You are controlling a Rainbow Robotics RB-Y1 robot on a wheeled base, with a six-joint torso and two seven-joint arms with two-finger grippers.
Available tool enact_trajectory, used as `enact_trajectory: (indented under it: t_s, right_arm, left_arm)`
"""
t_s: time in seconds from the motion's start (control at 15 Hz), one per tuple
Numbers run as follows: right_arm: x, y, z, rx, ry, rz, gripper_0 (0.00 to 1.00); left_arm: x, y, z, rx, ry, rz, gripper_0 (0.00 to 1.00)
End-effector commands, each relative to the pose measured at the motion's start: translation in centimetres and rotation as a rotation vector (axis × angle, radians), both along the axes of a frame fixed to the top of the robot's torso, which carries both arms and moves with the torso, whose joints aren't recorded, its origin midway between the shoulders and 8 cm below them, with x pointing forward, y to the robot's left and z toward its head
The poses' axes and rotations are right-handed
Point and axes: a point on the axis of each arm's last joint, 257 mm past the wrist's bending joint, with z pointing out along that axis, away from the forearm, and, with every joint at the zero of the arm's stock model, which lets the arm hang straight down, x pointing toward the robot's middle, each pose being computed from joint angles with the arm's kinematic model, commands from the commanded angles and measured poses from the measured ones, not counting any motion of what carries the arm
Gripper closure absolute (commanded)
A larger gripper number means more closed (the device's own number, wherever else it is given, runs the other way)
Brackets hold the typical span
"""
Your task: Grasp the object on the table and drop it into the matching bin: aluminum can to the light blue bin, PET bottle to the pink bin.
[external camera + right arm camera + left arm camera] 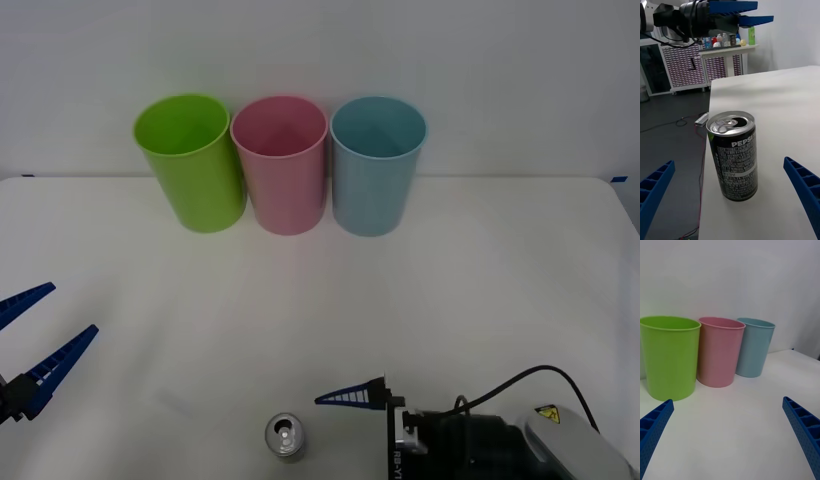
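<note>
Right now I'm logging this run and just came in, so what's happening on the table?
The right gripper, open, is lined up on a small can standing upright near the table's front edge, fingers either side, not yet touching it. The left gripper hovers open at the left side, facing the bins. At the far edge stand a green bin, a pink bin and the light blue bin meant for the can.

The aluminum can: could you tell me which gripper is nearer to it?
Right. The right gripper is open, facing the aluminum can; the left gripper waits open at the table's left edge.
</note>
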Motion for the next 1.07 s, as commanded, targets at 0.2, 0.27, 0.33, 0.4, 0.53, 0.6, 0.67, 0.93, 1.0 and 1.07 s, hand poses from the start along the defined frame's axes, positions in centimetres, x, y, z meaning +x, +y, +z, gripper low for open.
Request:
enact_trajectory:
  t_s: [0.2,0.27,0.33,0.4,0.53,0.6,0.67,0.93,1.0,1.07]
  right_arm:
    - [0.1,2.2,-0.6,-0.022,-0.08,0.001,0.0]
    - [0.3,2.7,-0.7,-0.027,-0.082,-0.002,0.0]
    - [0.4,3.0,-0.9,-0.035,-0.087,-0.009,0.0]
    - [0.5,3.6,-1.0,-0.04,-0.091,-0.013,0.0]
    - [0.8,4.5,-1.3,-0.05,-0.094,-0.025,0.0]
    - [1.0,4.9,-1.4,-0.058,-0.101,-0.029,0.0]
    - [1.1,5.2,-1.6,-0.065,-0.102,-0.033,0.0]
    - [1.9,6.2,-1.9,-0.081,-0.109,-0.066,0.0]
    - [2.0,6.3,-1.8,-0.081,-0.111,-0.067,0.0]
    - [2.0,6.2,-2.0,-0.085,-0.11,-0.067,0.0]
  left_arm:
    - [0.0,0.0,0.0,0.0,0.0,0.0,0.0]
    - [0.0,0.0,0.0,0.0,0.0,0.0,0.0]
    - [0.0,0.0,0.0,0.0,0.0,0.0,0.0]
    - [0.0,0.0,0.0,0.0,0.0,0.0,0.0]
    - [0.0,0.0,0.0,0.0,0.0,0.0,0.0]
    - [0.0,0.0,0.0,0.0,0.0,0.0,0.0]
    - [0.0,0.0,0.0,0.0,0.0,0.0,0.0]
    - [0.0,0.0,0.0,0.0,0.0,0.0,0.0]
    - [0.0,0.0,0.0,0.0,0.0,0.0,0.0]
    - [0.0,0.0,0.0,0.0,0.0,0.0,0.0]
